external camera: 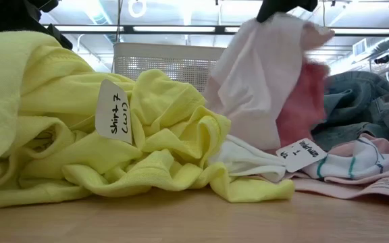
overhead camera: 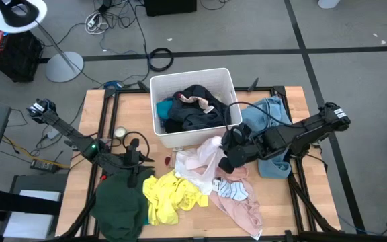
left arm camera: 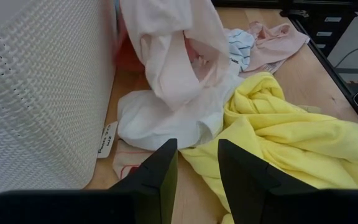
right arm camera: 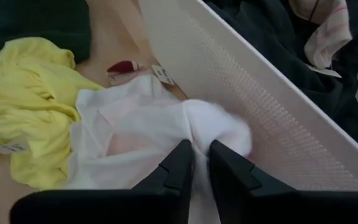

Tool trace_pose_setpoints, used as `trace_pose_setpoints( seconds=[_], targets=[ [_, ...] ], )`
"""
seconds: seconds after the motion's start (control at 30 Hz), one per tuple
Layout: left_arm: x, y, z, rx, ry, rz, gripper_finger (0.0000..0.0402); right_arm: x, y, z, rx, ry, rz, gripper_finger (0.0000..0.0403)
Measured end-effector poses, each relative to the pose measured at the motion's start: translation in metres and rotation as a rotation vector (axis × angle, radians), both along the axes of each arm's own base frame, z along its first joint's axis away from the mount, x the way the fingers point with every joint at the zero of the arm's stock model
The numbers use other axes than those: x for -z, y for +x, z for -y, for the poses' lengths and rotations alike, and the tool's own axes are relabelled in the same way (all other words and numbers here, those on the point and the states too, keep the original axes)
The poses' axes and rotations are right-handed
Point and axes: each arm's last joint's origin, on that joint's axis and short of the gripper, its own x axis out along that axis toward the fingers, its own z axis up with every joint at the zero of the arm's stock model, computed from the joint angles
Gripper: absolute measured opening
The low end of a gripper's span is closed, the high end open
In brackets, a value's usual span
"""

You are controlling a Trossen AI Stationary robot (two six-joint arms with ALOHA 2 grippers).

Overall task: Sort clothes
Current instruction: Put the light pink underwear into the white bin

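My right gripper (overhead camera: 226, 161) hangs in front of the white bin (overhead camera: 192, 72), shut on a white garment (overhead camera: 200, 158). That garment also shows in the left wrist view (left arm camera: 179, 56) and the low view (external camera: 262, 74). On the table lie a yellow garment (overhead camera: 170, 198), a dark green one (overhead camera: 119, 208), a pink one (overhead camera: 244, 205) with a striped piece (overhead camera: 234, 190) on it, and light blue denim (overhead camera: 267, 124). Dark clothes (overhead camera: 193, 111) fill the bin. My left gripper (left arm camera: 197, 168) stands open over the table's left part, nothing between its fingers. My right gripper pinches a bunched-up part of the white garment (right arm camera: 213, 127) between its two fingers, coming slanting down from the table's right. The garment hangs slack below the fingers (external camera: 286, 7). Its lower end (left arm camera: 160, 121) rests on the table beside the bin wall.
The bin's perforated wall (left arm camera: 36, 93) stands close to the hanging garment. Paper tags (external camera: 113, 111) are tied to the clothes. A small maroon piece (right arm camera: 124, 66) lies by the bin. Bare wood shows along the table's near edge (external camera: 181, 223).
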Motion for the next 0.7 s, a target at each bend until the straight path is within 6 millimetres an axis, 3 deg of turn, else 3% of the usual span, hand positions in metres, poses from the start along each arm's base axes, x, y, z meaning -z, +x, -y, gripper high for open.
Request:
trace_pose_setpoints(
  seconds=[0.3, 0.7],
  targets=[
    [0.0000, 0.0000, 0.0000, 0.000, 0.000, 0.000, 0.0121, 0.0031, -0.0001, 0.0011, 0.000, -0.001, -0.013, 0.0006],
    [0.0000, 0.0000, 0.0001, 0.000, 0.000, 0.000, 0.0121, 0.0067, 0.0041, 0.0013, -0.051, 0.071, -0.049, 0.0014]
  ],
)
